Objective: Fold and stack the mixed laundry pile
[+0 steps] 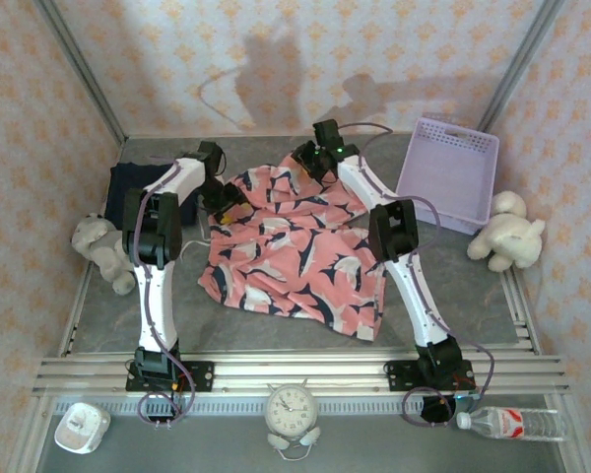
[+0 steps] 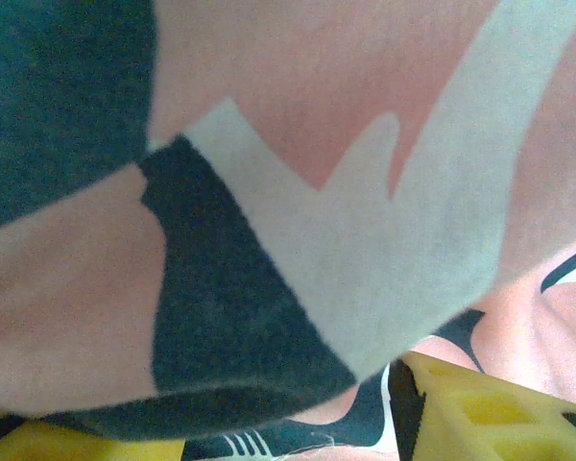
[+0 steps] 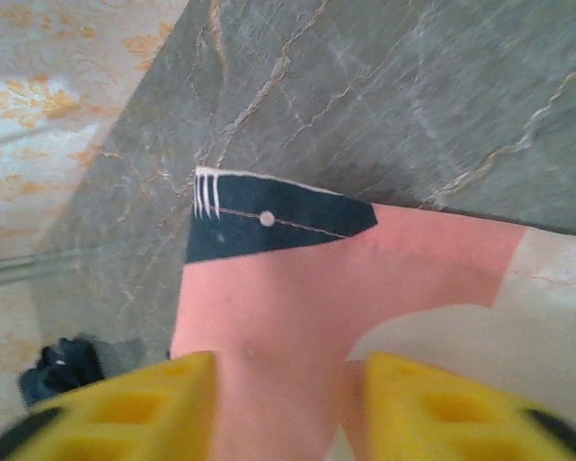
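The salmon-pink garment with navy and white shark print [image 1: 295,246] lies spread over the middle of the table. The dark navy garment [image 1: 138,182] rests folded at the back left. My left gripper [image 1: 224,200] is at the pink garment's left edge. In the left wrist view its yellow fingers [image 2: 490,413] stand wide apart, and a fold of the printed cloth [image 2: 269,240] hangs across the gap. My right gripper [image 1: 308,163] is at the garment's far edge. Its fingers [image 3: 134,403] are astride the pink cloth [image 3: 288,307] near a navy-tipped corner [image 3: 269,226], with a visible gap between them.
A lavender basket [image 1: 448,172] stands at the back right, with a white plush toy [image 1: 507,232] beside it. A grey plush toy [image 1: 103,246] sits at the left edge. A clock [image 1: 293,409], a bottle [image 1: 512,424] and a white device [image 1: 82,427] lie in front of the rail.
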`<state>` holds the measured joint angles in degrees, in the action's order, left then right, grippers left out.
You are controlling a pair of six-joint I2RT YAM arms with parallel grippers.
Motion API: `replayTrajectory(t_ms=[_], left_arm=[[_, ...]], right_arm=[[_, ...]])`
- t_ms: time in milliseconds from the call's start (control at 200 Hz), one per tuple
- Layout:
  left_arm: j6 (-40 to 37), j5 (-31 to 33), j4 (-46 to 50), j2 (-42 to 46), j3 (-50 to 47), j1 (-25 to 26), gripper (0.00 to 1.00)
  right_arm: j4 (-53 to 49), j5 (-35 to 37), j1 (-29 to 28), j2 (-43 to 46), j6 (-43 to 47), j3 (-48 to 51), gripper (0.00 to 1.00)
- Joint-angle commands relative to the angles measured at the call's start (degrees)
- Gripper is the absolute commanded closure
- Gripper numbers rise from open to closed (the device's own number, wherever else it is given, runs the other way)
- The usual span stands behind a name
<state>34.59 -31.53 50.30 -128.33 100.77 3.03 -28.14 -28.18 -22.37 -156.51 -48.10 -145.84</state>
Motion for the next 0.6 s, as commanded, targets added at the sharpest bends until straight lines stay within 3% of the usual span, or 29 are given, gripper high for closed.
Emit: replayTrajectory(t_ms=[0,420,595], left_arm=[[-0.3,1.1,2.1,1.4,-3.9,0.6,0.43],[-0.3,2.0,0.6,3.6,-7.2,-0.2,0.43],[0.3,1.6,0.4,3.4,-6.0,-0.1,0.43]], right_arm=[[1.3,0.1,0.0,-1.4,-4.5,0.1,1.0],[-3.0,12.4,6.4,10.1,-1.0,5.3,1.0],[0.0,15.7,8.9,15.1,-2.1,11.1,1.0]])
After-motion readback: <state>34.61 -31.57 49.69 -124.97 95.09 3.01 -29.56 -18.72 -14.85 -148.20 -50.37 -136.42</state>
